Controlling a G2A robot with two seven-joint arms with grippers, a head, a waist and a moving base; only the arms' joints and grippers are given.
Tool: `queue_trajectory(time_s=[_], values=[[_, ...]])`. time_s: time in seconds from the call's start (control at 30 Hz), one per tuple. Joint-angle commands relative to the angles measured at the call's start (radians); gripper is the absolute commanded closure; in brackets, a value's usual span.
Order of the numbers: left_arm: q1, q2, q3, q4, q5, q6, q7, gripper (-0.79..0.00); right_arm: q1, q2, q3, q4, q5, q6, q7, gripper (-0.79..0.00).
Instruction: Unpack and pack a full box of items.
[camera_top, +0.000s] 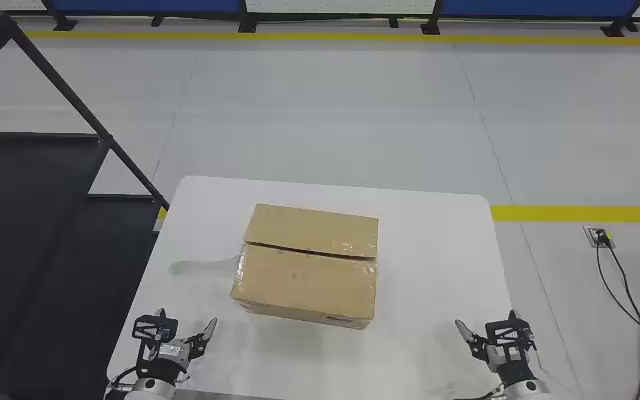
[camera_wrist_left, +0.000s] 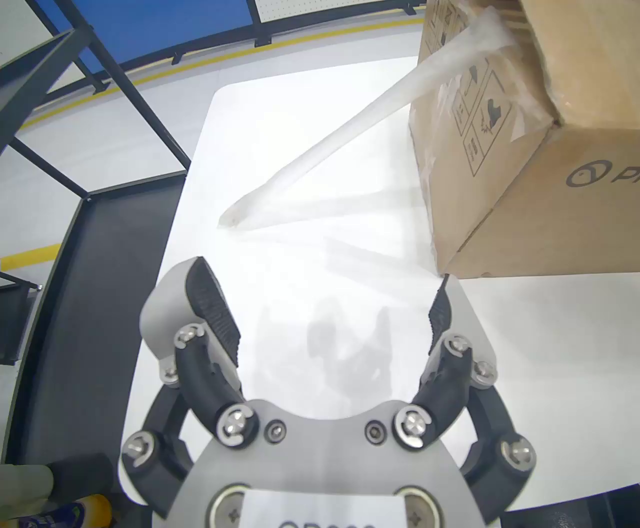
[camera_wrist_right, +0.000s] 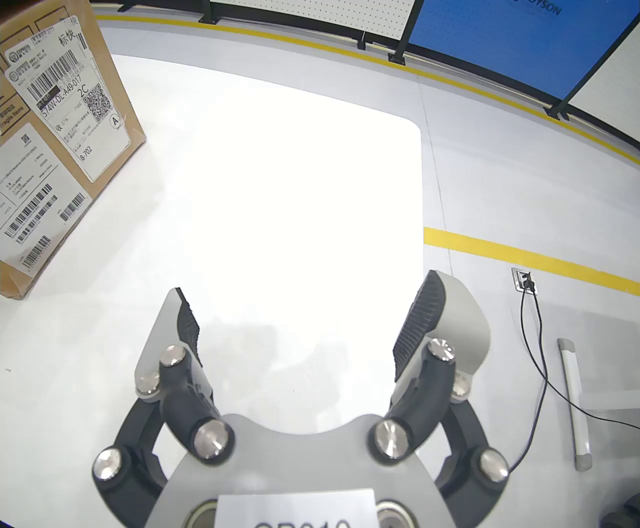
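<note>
Although its two top flaps are folded down and meet along a seam across the lid, the cardboard box (camera_top: 308, 265) has a strip of clear tape (camera_wrist_left: 350, 130) hanging loose. The strip runs from the box's upper edge on the 9 o'clock side and slants down to the white worktop (camera_top: 440, 300), where its free end seems to rest. The box stands flat at about the middle of the worktop, seen from above, with its long sides running roughly 9 to 3 o'clock. In the right wrist view, white shipping labels (camera_wrist_right: 60, 125) with barcodes cover one of its side walls.

At about 7 o'clock from the box, near the worktop's front edge, is the left claw (camera_top: 177, 335). Its fingers are spread wide with nothing between them, and in its own wrist view the left claw (camera_wrist_left: 322, 280) points toward a lower corner of the box without touching it. At about 5 o'clock from the box, also near the front edge and well apart from the carton, the right claw (camera_top: 493, 332) is likewise spread and empty. The right wrist view shows the right claw (camera_wrist_right: 306, 295) over bare white surface.

Off the worktop at 9 o'clock stands a dark metal rack (camera_top: 60, 200). At 3 o'clock a yellow line (camera_top: 565, 212) crosses the grey floor, and a black cable (camera_wrist_right: 537, 350) leads from a floor socket (camera_wrist_right: 522, 280) there.
</note>
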Motion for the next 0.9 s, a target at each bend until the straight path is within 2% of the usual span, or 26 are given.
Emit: queue_trajectory(time_s=[0.0, 0.37, 0.53, 0.73, 0.87], values=[[0.000, 0.000, 0.000, 0.000, 0.000, 0.000, 0.000, -0.784, 0.000, 0.000, 0.000, 0.000, 0.000, 0.000, 0.000, -0.784], [-0.001, 0.000, 0.001, -0.001, -0.007, -0.006, 0.000, -0.785, 0.000, 0.000, 0.000, 0.000, 0.000, 0.000, 0.000, -0.785], [-0.032, 0.000, -0.034, 0.021, -0.091, -0.067, 0.006, -0.785, -0.001, -0.001, -0.021, -0.055, 0.011, -0.069, 0.020, -0.785], [-0.071, 0.000, -0.098, 0.023, -0.245, -0.137, 0.037, -0.785, 0.007, 0.000, -0.038, -0.176, 0.097, -0.182, 0.110, -0.785], [-0.098, 0.001, -0.132, 0.018, -0.323, -0.186, 0.023, -0.785, 0.040, -0.002, -0.065, -0.245, 0.174, -0.220, 0.184, -0.785]])
